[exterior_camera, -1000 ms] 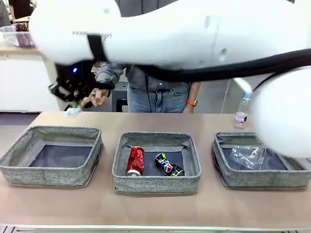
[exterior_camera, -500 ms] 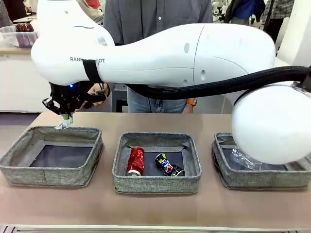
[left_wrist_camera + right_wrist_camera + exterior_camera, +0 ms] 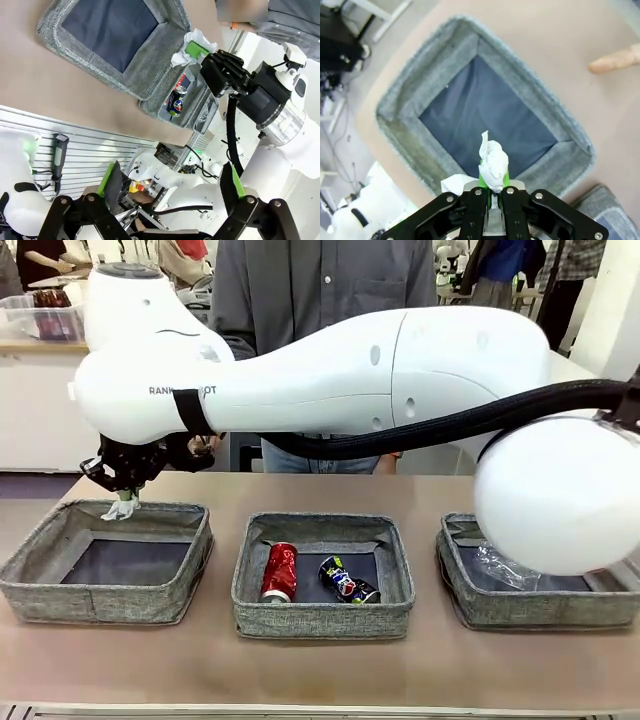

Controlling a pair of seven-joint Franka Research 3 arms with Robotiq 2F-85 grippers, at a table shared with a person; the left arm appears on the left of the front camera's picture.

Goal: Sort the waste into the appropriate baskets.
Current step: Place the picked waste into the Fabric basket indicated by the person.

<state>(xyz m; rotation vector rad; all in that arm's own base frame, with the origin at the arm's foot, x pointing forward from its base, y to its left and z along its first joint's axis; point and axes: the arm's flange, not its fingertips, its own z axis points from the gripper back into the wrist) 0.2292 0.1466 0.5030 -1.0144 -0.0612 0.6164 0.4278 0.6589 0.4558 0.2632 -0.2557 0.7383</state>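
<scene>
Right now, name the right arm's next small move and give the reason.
Probably open the right gripper. It is shut on the paper wad, and the right wrist view places the wad just inside the wall of the left basket, over its dark base, so it should drop in.

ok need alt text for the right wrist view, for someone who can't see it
The right gripper, shut on a small white paper wad, hangs above a grey woven basket with a dark base. A person's fingertip shows at upper right, over the tan table.
</scene>
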